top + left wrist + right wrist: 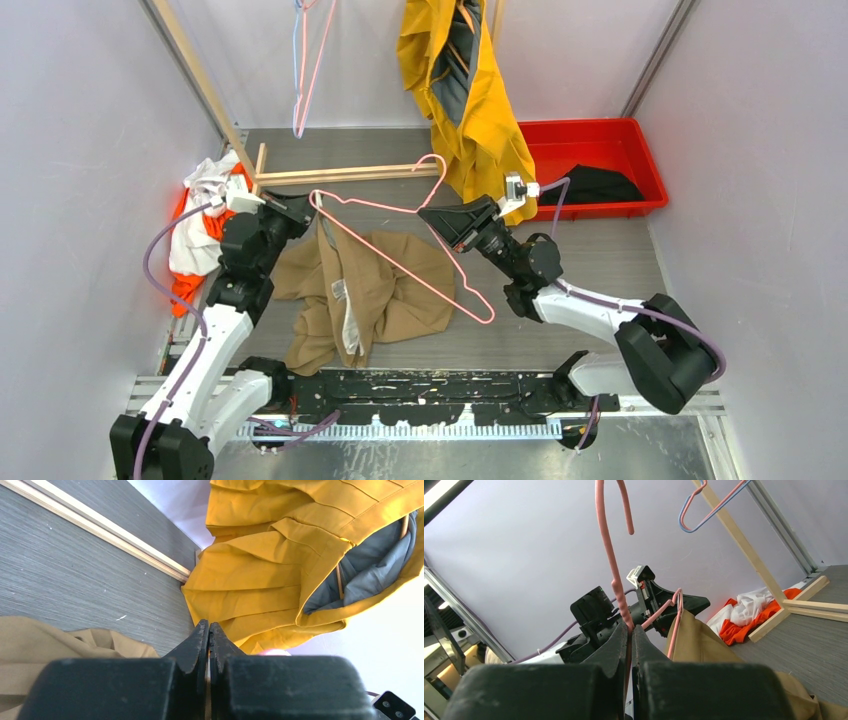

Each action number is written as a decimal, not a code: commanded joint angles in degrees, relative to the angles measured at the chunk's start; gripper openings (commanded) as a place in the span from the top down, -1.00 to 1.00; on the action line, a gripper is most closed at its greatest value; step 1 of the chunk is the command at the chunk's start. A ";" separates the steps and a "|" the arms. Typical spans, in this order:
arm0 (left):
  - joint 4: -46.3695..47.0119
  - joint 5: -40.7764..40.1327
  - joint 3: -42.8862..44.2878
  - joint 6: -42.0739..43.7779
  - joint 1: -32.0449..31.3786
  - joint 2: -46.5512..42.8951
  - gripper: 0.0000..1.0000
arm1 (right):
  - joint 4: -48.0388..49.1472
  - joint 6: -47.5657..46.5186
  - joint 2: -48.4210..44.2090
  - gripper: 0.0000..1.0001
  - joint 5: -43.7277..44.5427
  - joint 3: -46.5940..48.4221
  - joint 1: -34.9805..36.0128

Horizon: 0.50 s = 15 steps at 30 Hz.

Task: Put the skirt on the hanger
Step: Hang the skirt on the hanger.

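Looking from above, we see the left gripper (306, 203) clenched on the tan skirt's edge beside one shoulder corner of the pink hanger (400, 259) and the right gripper (428, 214) pinching its neck. The skirt's lower part lies crumpled on the table (600, 262) underneath. Our left wrist view shows jaws pressed together before a yellow garment (260, 580). In the right wrist view, skirt cloth drapes off the far corner. We judge it best to hold the wire level and work the waistband along it slowly.

Matt tan cloth skirt (390, 290), glossy pink wire hanger (609, 560) (apparently plastic-coated), bare wooden rack (340, 175).
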 commanded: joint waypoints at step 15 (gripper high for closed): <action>2.46 1.74 4.57 1.22 0.19 -4.28 0.94 | 3.46 -1.82 9.07 0.98 -2.94 3.87 4.92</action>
